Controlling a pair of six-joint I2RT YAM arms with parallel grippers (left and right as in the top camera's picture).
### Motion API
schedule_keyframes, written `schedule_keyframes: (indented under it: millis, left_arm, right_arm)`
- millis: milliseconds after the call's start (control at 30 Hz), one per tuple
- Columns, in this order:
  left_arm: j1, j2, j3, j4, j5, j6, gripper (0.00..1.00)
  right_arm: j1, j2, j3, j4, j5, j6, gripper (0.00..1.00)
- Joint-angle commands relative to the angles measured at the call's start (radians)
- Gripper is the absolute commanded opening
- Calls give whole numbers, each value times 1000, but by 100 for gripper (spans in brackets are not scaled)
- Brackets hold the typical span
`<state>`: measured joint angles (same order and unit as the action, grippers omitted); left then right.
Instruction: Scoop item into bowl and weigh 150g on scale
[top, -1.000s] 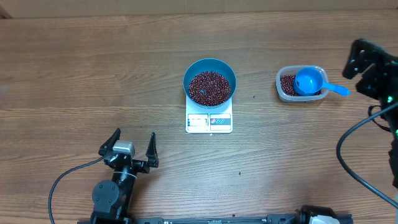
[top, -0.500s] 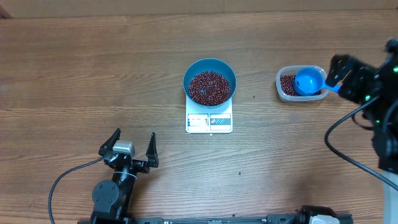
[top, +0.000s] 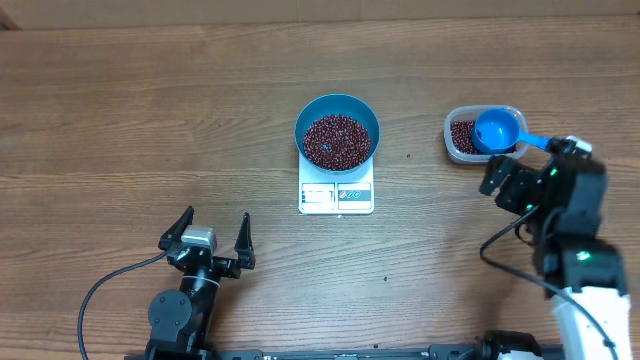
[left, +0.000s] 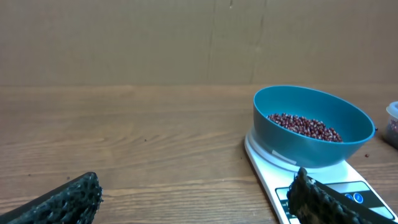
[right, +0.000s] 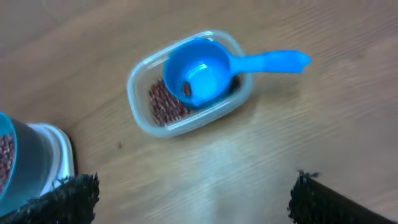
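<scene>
Sitting on the white scale (top: 336, 196) near the middle of the wooden surface (top: 150, 120), the blue bowl (top: 337, 103) covers most of the platform and leaves only the display panel and buttons showing along the near edge; the reading is too small to make out. The bowl holds a layer of dark red-brown beans (top: 337, 140) that covers its bottom and stops well below the rim. Well to the right stands a clear plastic tub (top: 450, 128), apart from the scale, with more of the same beans on its floor. A small blue scoop (top: 495, 130) rests in the tub, cup facing up, its handle reaching out over the tub's rim to the right. The right wrist view shows a small dark patch inside the cup, perhaps a few beans. The right pincer (right: 196, 186) is near the tub on its near side, jaws spread wide and holding nothing, with its camera looking at the tub and scoop. The left pincer (top: 217, 222) is held well above the near left of the surface, well apart from the scale. It faces the back of the surface, with the bowl off to its right, and its fingers (left: 62, 202) are also spread wide and empty.
</scene>
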<state>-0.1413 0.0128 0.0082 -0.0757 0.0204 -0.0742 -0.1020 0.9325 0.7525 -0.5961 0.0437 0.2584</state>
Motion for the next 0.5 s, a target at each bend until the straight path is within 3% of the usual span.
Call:
schedule_keyframes:
  millis: [0, 167, 233, 467]
  left_arm:
    - [11, -8, -3, -2, -9, 15, 100]
    - [11, -8, -3, -2, -9, 15, 100]
    - [11, -8, -3, -2, -9, 15, 100]
    - [11, -8, -3, -2, -9, 15, 100]
  right_arm:
    - [6, -69, -201, 219, -78, 4, 100]
    - [6, -175, -494, 709, -161, 15, 100]
    - [6, -212, -577, 818, -158, 34, 100]
    - [6, -291, -725, 885, -159, 34, 100]
